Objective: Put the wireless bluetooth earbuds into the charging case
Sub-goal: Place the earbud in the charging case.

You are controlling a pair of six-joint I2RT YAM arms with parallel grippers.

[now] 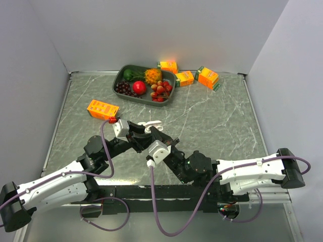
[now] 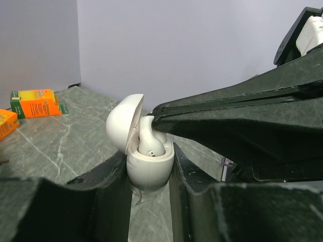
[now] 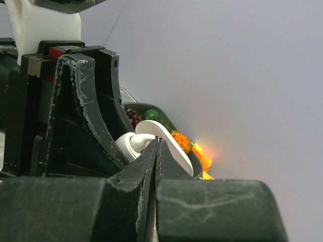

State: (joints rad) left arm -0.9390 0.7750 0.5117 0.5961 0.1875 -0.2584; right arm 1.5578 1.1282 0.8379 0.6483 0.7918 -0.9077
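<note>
A white charging case [image 2: 150, 169] stands upright between my left gripper's [image 2: 149, 162] jaws with its lid [image 2: 123, 121] swung open to the left. One glossy white earbud [image 2: 150, 141] sits in the case, its top sticking out. My right gripper [image 2: 156, 115] is shut, and its tips touch the top of that earbud from the right. In the right wrist view the shut tips [image 3: 158, 143] meet the earbud [image 3: 141, 142] beside the open lid [image 3: 171, 146]. From above, both grippers meet at the case [image 1: 151, 124] mid-table. No other earbuds are in view.
A dark tray [image 1: 119, 79] of fruit stands at the back. Orange boxes lie at the left [image 1: 103, 109] and at the back [image 1: 168, 66], [image 1: 184, 77], [image 1: 208, 77]. Grey walls close in the marble table [image 1: 217, 126].
</note>
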